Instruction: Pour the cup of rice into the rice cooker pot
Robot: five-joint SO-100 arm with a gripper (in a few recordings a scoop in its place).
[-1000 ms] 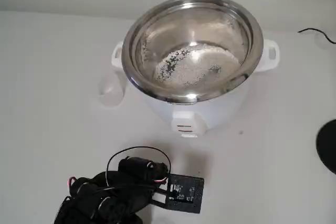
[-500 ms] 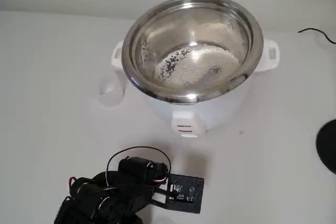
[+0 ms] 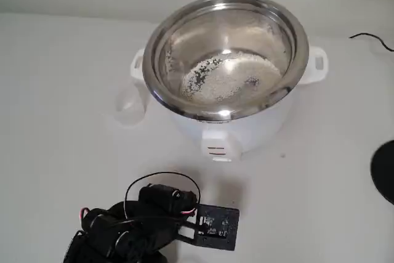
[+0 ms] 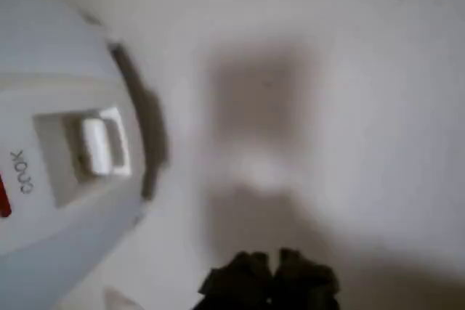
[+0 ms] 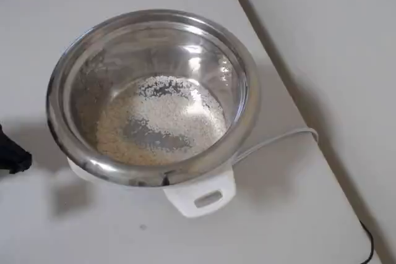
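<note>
Rice (image 3: 229, 77) lies in a thin, patchy layer across the bottom of the rice cooker pot (image 3: 225, 53), while your arm sits folded low at the near edge of the table (image 3: 55, 152) in the fixed view. The cup (image 3: 129, 104) stands upright on the table at the pot's left side, just beside the white cooker body (image 3: 246, 129) and its left handle; it looks empty, so you can judge the pour done. The gripper (image 4: 270, 281) appears in the wrist view as a dark blur at the bottom edge, with nothing visibly between its tips, and you cannot tell whether the fingers are spread or closed.

What could still go wrong is mostly about your next sweep. The cup is light and stands close to the cooker, so an arm swinging out from its folded pose could clip it and tip it or send it rolling. The loose wire (image 3: 161, 180) looped over the arm could catch on the cooker's front latch (image 3: 215, 148), which stands between the arm and the pot. In the overhead view a white cord (image 5: 276, 141) trails from the cooker toward the table's edge, and a tug there would shift the whole cooker. A dark cable (image 3: 374, 39) and a black round object (image 3: 384, 170) lie at the right, well apart from your working area
</note>
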